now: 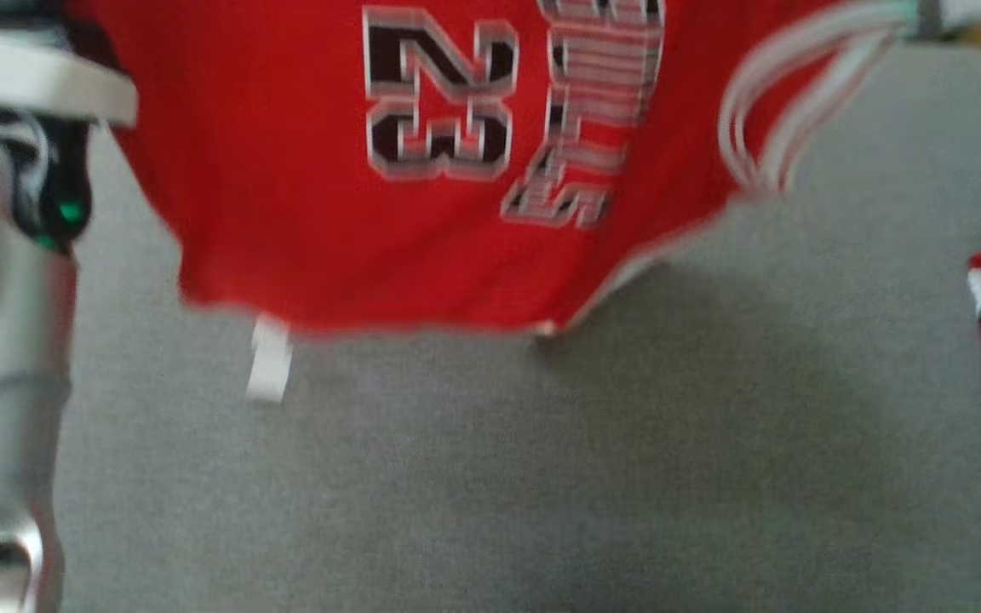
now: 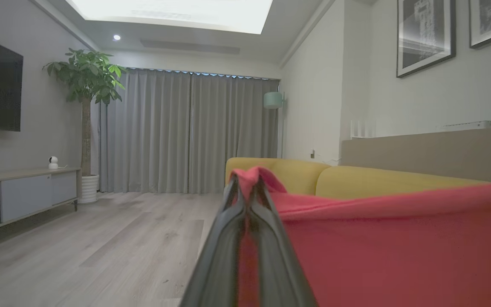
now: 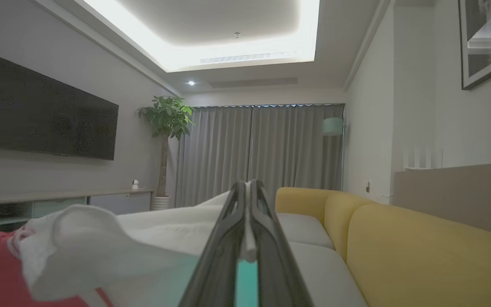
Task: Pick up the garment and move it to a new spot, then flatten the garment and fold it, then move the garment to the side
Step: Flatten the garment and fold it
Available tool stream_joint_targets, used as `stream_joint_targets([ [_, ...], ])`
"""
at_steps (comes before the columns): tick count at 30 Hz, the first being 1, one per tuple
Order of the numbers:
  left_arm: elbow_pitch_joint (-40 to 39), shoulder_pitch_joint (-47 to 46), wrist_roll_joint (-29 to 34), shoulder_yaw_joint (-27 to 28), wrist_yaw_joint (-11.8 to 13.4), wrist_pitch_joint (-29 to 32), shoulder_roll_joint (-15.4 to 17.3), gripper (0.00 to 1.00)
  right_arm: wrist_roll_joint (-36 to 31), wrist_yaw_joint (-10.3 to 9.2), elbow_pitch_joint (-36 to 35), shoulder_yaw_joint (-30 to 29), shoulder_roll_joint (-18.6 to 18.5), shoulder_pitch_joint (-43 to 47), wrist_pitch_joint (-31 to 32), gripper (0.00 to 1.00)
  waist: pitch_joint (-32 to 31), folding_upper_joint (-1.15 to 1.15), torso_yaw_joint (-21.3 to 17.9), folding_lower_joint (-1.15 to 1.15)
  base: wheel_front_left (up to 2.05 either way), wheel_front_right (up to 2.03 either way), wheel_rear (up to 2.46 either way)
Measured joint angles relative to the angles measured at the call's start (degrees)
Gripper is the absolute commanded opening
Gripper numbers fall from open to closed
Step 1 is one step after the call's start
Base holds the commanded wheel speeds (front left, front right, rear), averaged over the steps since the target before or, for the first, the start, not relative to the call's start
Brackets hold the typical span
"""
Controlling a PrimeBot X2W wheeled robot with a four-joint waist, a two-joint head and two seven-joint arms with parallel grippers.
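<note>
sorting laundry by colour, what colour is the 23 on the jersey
The 23 is black, outlined pale grey, on the red jersey; best in the head view.

1. You are in a home living room: a yellow sofa [image 3: 399, 256], a wall-mounted television [image 3: 49, 111] above a low cabinet [image 2: 24, 196].
2. You also see a potted tree [image 2: 85, 85], full-length grey curtains [image 2: 186, 132] and framed pictures [image 2: 426, 36].

We see grey curtains [image 2: 190, 132]; left of them stand a potted plant [image 2: 85, 106], a low cabinet [image 2: 24, 196] and a dark television [image 3: 49, 115]; right of them, a teal lamp [image 2: 273, 100], a yellow sofa [image 3: 399, 251] and framed pictures [image 2: 426, 36].
</note>
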Motion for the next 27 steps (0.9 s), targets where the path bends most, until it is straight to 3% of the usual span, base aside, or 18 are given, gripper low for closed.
stream_joint_targets([
  [3,5.6,-5.3,0.2,0.3,0.8,-2.9,-0.6,0.00,-4.3,0.00,4.7,0.5,0.2,-7.8,-3.0,0.00,3.7,0.00,-0.2,0.01,0.00,0.00,0.00],
  [8,11.4,-17.0,2.7,1.1,1.8,-6.9,-2.2,0.00,-11.4,0.00,10.5,-3.8,1.1,-21.2,-6.4,0.00,9.4,0.00,-0.5,0.01,0.00,0.00,0.00],
  [13,8.2,-22.6,4.3,6.3,2.2,-7.4,-4.3,0.00,-15.7,0.00,9.3,-9.2,2.4,-27.1,-6.9,0.00,13.5,0.00,-0.9,0.01,0.00,0.00,0.00],
  [18,5.4,-17.3,5.9,12.7,1.7,-7.4,-6.4,0.00,-16.1,0.00,6.2,-11.0,4.0,-22.6,-6.9,0.00,15.3,0.00,-2.0,0.00,0.00,0.00,0.00],
  [23,5.7,-7.2,7.3,15.1,0.6,-7.4,-9.1,0.00,-12.7,0.00,3.2,-10.7,4.7,-12.5,-6.9,0.00,15.1,0.00,-2.9,-0.01,0.00,0.00,0.00],
  [27,7.0,3.7,7.3,18.2,0.1,-7.4,-12.4,0.00,-7.8,0.00,1.4,-9.6,6.5,1.2,-6.9,0.00,13.8,0.00,-3.6,-0.02,0.00,0.00,0.00],
])
